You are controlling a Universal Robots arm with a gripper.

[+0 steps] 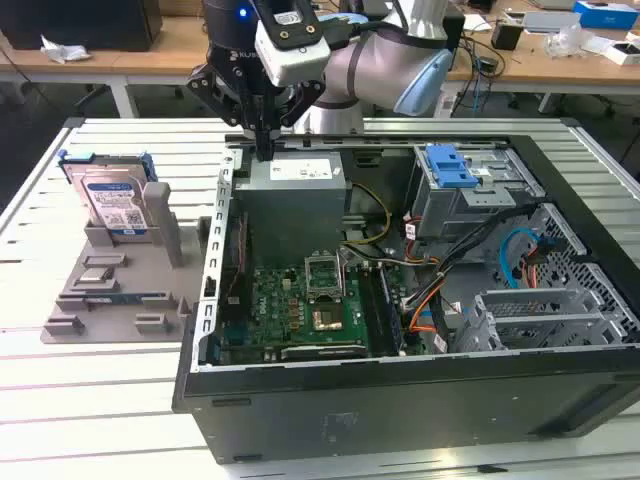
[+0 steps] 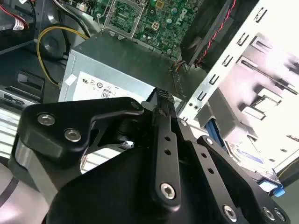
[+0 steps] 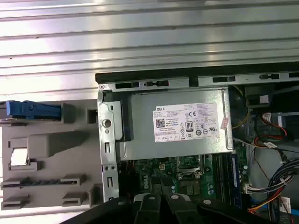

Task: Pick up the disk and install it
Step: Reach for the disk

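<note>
The disk (image 1: 115, 200) stands upright in a grey holder (image 1: 120, 290) on the slatted table, at the exterior view's left of the open computer case (image 1: 400, 400). It is silver-grey with a blue-and-white label and blue side rails. Its blue rail (image 3: 32, 109) shows edge-on in the first wrist view. My gripper (image 1: 263, 148) hangs over the case's back corner nearest the holder, by the power supply (image 1: 295, 175), its fingers shut with nothing between them. In the second wrist view the gripper (image 2: 163, 95) points at the power supply (image 2: 117, 65).
Inside the case lie the motherboard (image 1: 300, 300), cables and a grey metal drive cage with a blue latch (image 1: 450, 165). A second cage (image 1: 545, 315) sits at the exterior view's right. Desks with clutter stand behind the table.
</note>
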